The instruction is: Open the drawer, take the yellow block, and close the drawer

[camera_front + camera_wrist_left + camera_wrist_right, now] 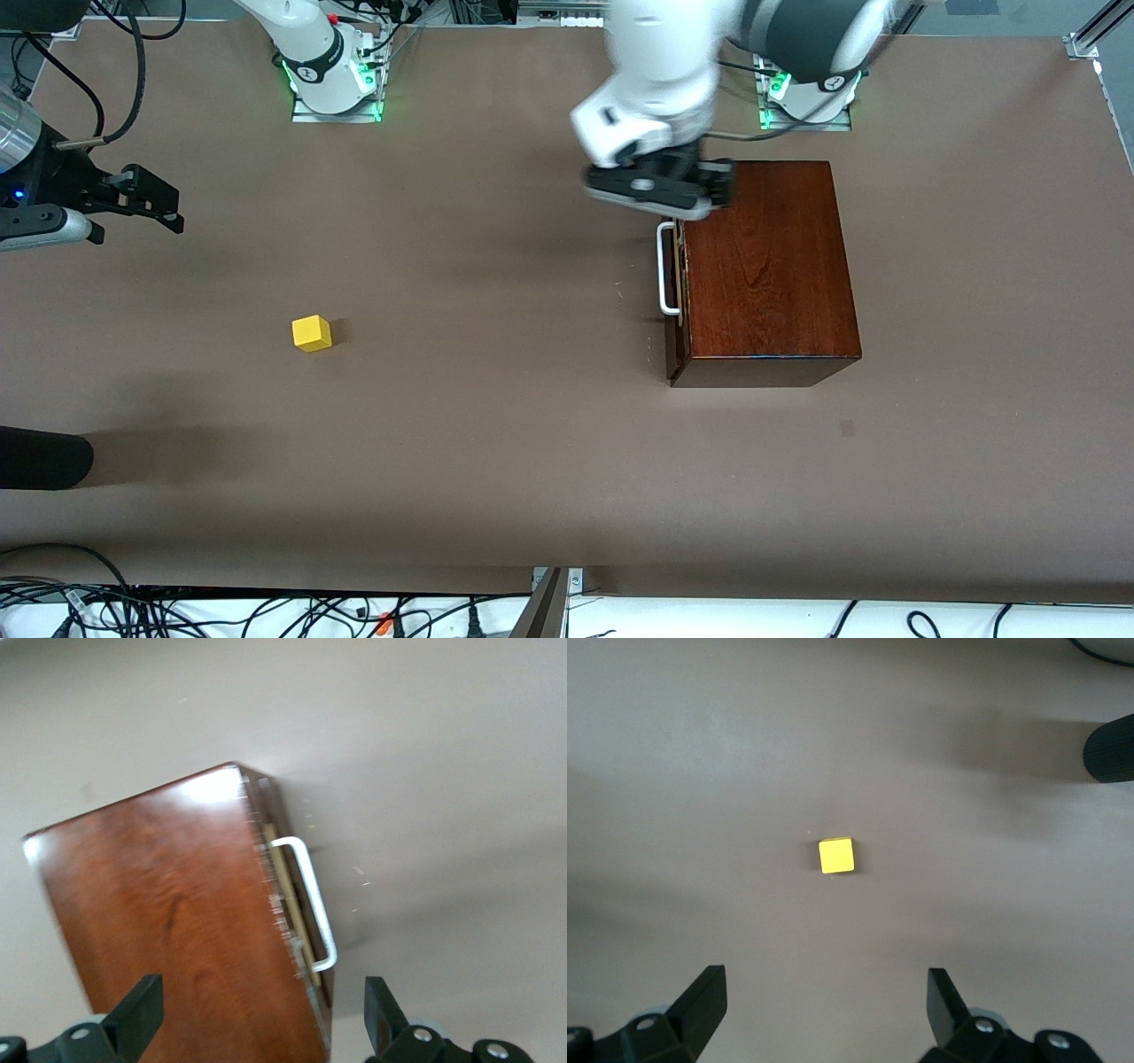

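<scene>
The dark reddish-brown wooden box point(771, 266) stands at the left arm's end of the table. Its drawer point(680, 292) is slid in, with a thin pale gap showing beside its front in the left wrist view point(285, 895). The white bar handle point(664, 268) faces the right arm's end and also shows in the left wrist view point(312, 904). My left gripper point(660, 190) is open and empty point(261, 1014), above the box's corner by the handle. The yellow block point(312, 333) lies alone on the bare table. My right gripper point(159, 202) is open and empty point(824, 1010), high over the table with the block point(836, 855) in its view.
A black rounded object point(44, 456) reaches in at the right arm's end of the table, nearer the front camera than the block, and shows in the right wrist view point(1109, 749). Cables point(177, 611) lie along the table's front edge.
</scene>
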`<action>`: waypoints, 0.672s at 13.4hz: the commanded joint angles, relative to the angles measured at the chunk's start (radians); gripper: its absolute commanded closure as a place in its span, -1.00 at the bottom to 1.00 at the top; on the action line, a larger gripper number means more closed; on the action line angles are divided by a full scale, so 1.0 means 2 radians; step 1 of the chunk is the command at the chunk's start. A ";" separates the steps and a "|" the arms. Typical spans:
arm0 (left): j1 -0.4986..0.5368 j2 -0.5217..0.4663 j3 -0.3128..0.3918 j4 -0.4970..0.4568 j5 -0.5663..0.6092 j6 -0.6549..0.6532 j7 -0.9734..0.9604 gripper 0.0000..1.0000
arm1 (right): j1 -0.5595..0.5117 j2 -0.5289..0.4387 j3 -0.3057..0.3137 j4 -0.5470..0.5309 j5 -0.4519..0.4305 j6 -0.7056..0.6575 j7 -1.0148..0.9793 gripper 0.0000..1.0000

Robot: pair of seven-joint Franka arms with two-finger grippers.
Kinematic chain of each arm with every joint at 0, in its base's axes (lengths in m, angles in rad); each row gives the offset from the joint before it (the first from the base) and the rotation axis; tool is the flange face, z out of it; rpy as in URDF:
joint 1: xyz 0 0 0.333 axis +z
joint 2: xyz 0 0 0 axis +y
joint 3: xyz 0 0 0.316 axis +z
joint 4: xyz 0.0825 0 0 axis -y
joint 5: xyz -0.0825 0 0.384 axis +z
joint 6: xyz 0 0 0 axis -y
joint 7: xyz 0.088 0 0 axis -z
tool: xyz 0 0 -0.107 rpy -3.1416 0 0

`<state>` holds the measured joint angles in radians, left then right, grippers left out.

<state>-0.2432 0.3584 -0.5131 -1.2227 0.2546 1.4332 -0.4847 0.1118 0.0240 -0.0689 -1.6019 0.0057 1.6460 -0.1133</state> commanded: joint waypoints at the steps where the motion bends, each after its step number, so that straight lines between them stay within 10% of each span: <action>1: 0.054 -0.029 -0.004 -0.008 -0.035 -0.025 -0.007 -1.00 | -0.001 0.003 0.001 0.010 -0.001 -0.005 0.008 -1.00; 5: 0.102 -0.059 0.022 -0.014 -0.059 -0.052 0.008 -1.00 | 0.005 0.003 0.003 0.011 -0.001 -0.005 0.008 -1.00; 9: 0.092 -0.104 0.160 -0.044 -0.124 -0.061 0.171 -1.00 | 0.005 0.004 0.003 0.011 0.000 -0.003 0.008 -1.00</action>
<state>-0.0604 0.2250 -0.2956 -1.2341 0.0719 1.3073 -0.2747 0.1197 0.0243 -0.0654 -1.6015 0.0057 1.6469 -0.1131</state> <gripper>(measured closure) 0.000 0.000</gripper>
